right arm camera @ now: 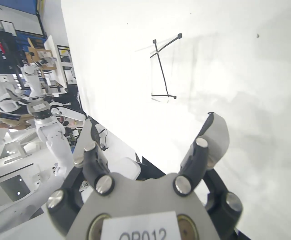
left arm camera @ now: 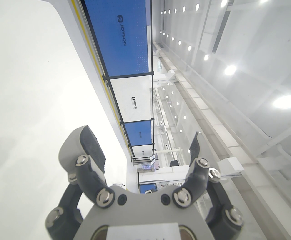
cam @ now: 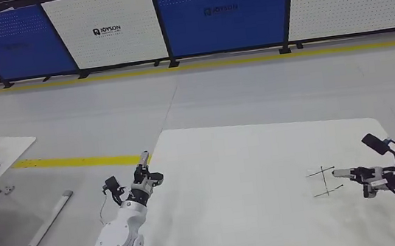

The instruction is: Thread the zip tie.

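As the zip ties (cam: 325, 181) lie crossed at the top view's lower right, the right gripper (cam: 340, 174) sits just beside them, jaws spread; the left gripper (cam: 144, 164) is likewise spread. Advise pinching one tie clear of the crossing.

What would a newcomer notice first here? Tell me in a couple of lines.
The black zip ties stand out first: a few thin strips lying crossed on the white table, toward its right side. The right gripper is open just beside them, holding nothing. The left gripper, also open, is over at the table's left edge, well away from them.
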